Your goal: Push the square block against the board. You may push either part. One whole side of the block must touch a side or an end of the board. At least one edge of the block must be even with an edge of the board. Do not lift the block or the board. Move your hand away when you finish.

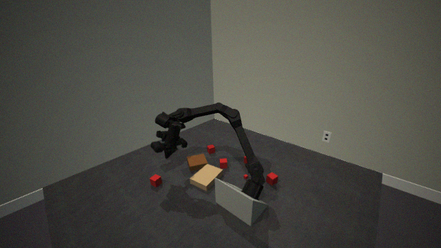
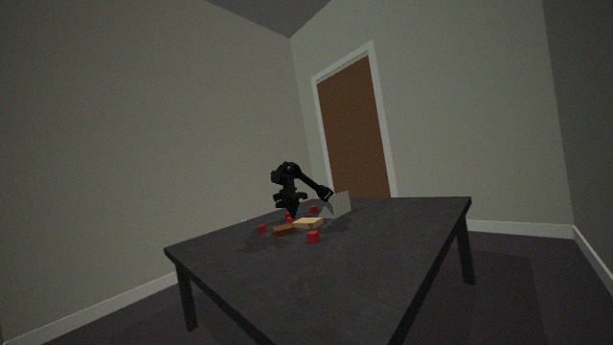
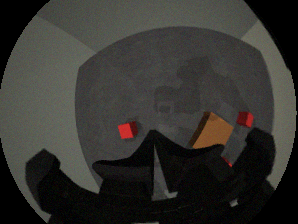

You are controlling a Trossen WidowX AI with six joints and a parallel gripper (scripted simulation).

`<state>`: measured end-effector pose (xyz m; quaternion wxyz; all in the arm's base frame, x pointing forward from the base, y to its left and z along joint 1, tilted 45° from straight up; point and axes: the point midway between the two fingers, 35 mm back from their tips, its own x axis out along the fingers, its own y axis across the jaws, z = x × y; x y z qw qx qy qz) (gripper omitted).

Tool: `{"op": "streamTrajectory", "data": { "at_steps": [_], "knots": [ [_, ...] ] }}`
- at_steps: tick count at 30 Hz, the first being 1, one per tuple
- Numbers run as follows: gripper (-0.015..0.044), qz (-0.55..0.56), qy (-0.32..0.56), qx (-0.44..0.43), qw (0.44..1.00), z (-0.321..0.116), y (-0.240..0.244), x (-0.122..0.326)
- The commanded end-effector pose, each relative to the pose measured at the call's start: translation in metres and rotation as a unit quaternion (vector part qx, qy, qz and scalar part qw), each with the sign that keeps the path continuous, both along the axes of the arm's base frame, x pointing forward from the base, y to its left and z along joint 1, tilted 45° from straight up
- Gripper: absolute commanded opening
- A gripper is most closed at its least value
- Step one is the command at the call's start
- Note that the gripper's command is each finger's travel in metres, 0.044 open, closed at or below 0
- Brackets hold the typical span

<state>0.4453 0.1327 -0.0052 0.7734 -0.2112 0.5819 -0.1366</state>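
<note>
The square block (image 1: 197, 161) (image 2: 283, 231) (image 3: 214, 132) is orange-brown and lies flat on the dark table. The board (image 1: 207, 176) (image 2: 307, 222) is a longer pale tan piece, flat beside it and nearer the grey wedge. The two stand at an angle to each other, with a corner of the block close to a corner of the board. I cannot tell if they touch; no whole sides meet. My gripper (image 1: 167, 156) (image 2: 293, 216) (image 3: 152, 132) is shut and empty. It points down above the table, to the left of the block in the top view. The board is hidden in the wrist view.
A red cube (image 1: 156, 180) (image 2: 312, 237) (image 3: 127, 130) lies left of the board. Another red cube (image 1: 211, 149) (image 2: 261, 228) (image 3: 245, 119) lies behind the block, and a third (image 1: 223, 163) beside the board. More lie near the arm's base. A grey wedge (image 1: 234, 202) (image 2: 339, 205) stands close to the board.
</note>
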Motion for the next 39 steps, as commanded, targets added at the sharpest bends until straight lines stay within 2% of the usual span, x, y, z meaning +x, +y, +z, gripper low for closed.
{"op": "streamTrajectory", "data": {
  "at_steps": [1,16,31,39],
  "knots": [
    [0.0000,0.035,0.034,-0.033,0.998,0.013,-0.024,0.001],
    [0.0000,0.185,0.194,-0.142,0.953,0.076,-0.115,-0.009],
    [0.0000,0.320,0.371,-0.200,0.848,0.137,-0.198,-0.042],
    [0.0000,0.326,0.379,-0.201,0.842,0.138,-0.203,-0.044]
  ]
}}
